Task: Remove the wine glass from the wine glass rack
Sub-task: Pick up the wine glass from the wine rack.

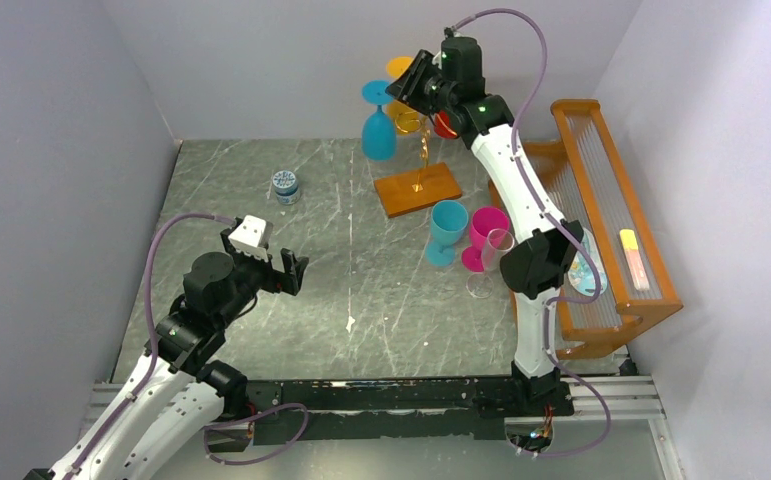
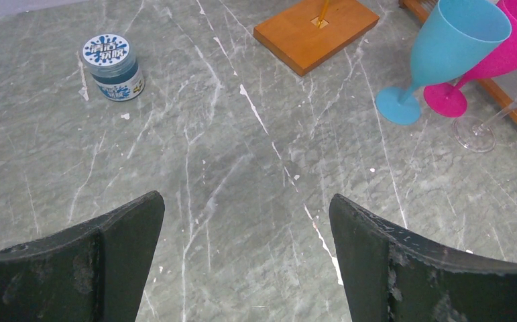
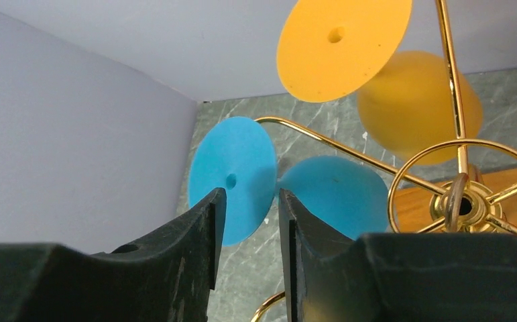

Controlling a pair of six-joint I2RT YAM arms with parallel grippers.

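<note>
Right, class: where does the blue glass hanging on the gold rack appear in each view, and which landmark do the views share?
Top external: the blue glass hangs bowl-down at top centre, left of the rack stem.
Left wrist: not in it.
Right wrist: centre, its round foot facing the camera, bowl behind to the right.
Shared landmark: the rack's wooden base, seen in all three views.

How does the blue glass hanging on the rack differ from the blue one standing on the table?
The hanging blue glass is upside down, foot up, on the wine glass rack; the standing blue glass is upright. The hanging one only looks deeper blue from above, both are light blue. Both are opaque and stemmed.
</note>
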